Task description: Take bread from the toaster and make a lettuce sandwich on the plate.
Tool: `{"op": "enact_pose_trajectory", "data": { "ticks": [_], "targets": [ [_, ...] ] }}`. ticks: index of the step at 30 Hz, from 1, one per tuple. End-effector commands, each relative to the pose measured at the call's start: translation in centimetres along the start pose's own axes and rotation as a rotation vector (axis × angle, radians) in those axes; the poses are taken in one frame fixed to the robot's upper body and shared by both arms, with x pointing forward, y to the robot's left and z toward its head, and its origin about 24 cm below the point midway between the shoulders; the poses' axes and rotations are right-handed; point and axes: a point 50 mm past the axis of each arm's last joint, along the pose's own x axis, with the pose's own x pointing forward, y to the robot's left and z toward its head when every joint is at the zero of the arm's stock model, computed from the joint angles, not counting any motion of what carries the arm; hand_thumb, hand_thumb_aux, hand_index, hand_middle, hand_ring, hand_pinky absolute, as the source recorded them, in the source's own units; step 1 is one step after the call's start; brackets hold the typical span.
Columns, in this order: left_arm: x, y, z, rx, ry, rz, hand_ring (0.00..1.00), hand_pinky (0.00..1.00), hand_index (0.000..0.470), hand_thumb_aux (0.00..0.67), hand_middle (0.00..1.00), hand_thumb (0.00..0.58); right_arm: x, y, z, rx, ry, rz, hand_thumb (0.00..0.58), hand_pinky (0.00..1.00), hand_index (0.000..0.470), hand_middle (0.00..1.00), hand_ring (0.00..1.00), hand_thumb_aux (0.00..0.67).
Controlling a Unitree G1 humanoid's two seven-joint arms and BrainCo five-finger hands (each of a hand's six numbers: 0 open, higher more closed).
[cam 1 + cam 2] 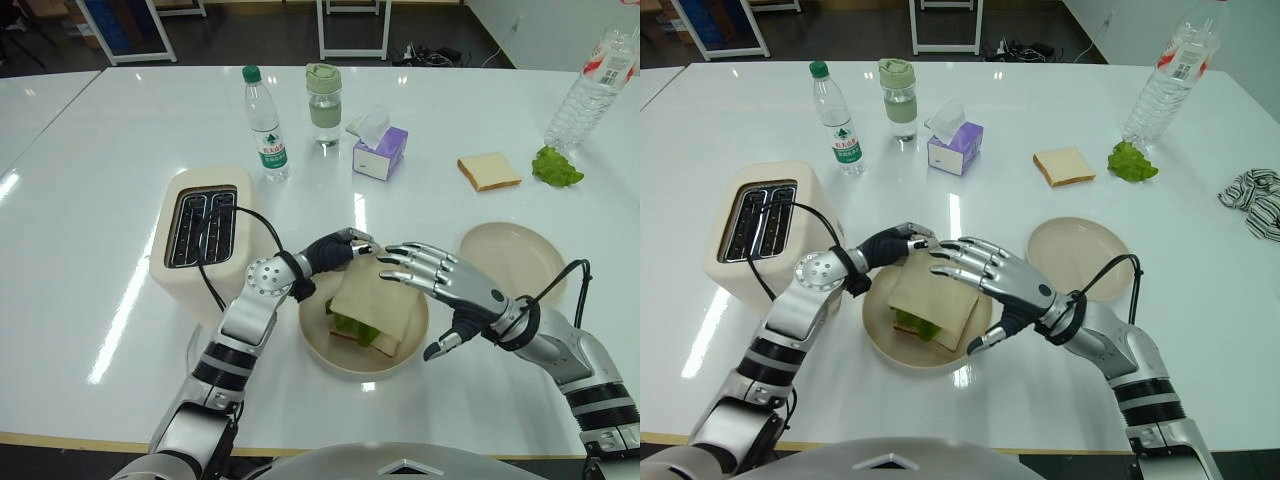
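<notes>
A sandwich lies on the cream plate (366,370) near the table's front: a top bread slice (380,300) over green lettuce (354,327) that peeks out at the slice's near-left edge. My left hand (335,251) sits at the slice's far-left corner, its fingers curled against the bread edge. My right hand (437,271) hovers flat over the right part of the slice, fingers spread and holding nothing. The cream toaster (200,232) stands to the left, its slots dark.
A second cream plate (515,256) sits bare at the right. Behind it lie a spare bread slice (488,171) and a lettuce piece (556,167). At the back stand two water bottles (265,125) (592,88), a green cup (324,92) and a tissue box (380,150).
</notes>
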Motion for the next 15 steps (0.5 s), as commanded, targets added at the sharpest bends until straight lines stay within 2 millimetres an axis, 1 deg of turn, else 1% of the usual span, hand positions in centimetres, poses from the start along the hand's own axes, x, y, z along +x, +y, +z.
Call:
{"op": "enact_pose_trajectory", "data": {
  "ticks": [1, 7, 15],
  "targets": [
    [0.4, -0.7, -0.6, 0.009, 0.025, -0.027, 1.00, 1.00, 0.470, 0.670, 1.00, 0.580, -0.1, 0.4, -0.3, -0.038, 0.007, 0.061, 0.000, 0.00, 0.000, 0.00, 0.00, 0.000],
    [0.4, -0.7, -1.6, 0.029, 0.055, -0.009, 1.00, 1.00, 0.470, 0.670, 1.00, 0.580, -0.3, 0.5, -0.3, -0.054, 0.011, 0.079, 0.000, 0.00, 0.000, 0.00, 0.00, 0.000],
    [0.2, -0.5, -2.3, 0.079, 0.072, 0.030, 1.00, 1.00, 0.470, 0.670, 1.00, 0.580, -0.6, 0.6, -0.1, -0.054, -0.002, 0.092, 0.000, 0.00, 0.000, 0.00, 0.00, 0.000]
  ]
}}
